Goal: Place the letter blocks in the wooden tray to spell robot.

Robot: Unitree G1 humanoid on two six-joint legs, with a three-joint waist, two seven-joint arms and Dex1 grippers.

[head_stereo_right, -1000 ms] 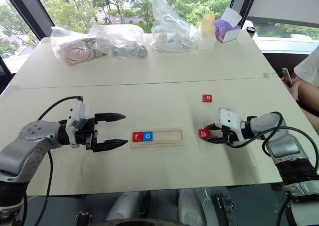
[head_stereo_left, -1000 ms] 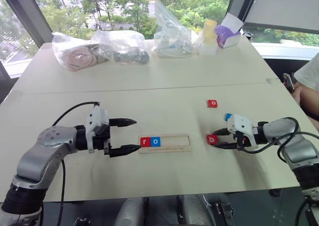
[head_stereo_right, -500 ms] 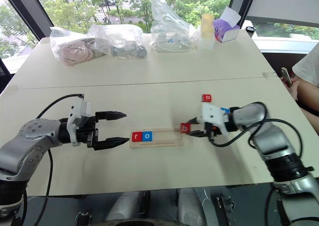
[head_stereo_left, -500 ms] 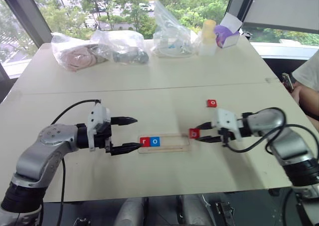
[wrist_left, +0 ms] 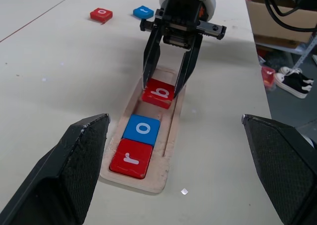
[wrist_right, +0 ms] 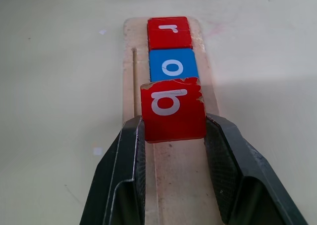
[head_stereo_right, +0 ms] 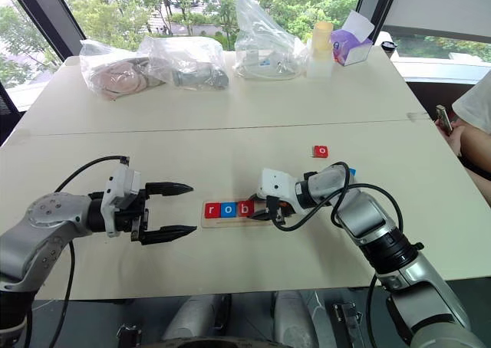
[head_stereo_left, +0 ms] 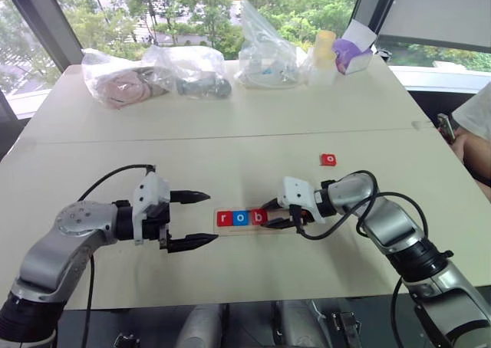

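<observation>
Your right pincer (wrist_left: 162,87) is clamped on the square red "b" block (wrist_right: 173,108), at the slot of the flat wooden tray (wrist_right: 130,61), at 3 o'clock of blue "o" block (wrist_right: 172,66) and red "r" block (wrist_right: 169,31). Left pincer (head_stereo_left: 211,218) gapes wide, empty, at tray's 9. Two loose blocks at 1-2 o'clock on the pale matte bench (head_stereo_left: 268,126): red "o" block (head_stereo_left: 328,159), blue block (wrist_left: 143,11). Windows, trees behind.

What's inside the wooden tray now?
A red r and a blue o lie in the wooden tray; the right gripper holds a red b beside them. Whether b touches its floor is hidden.
</observation>
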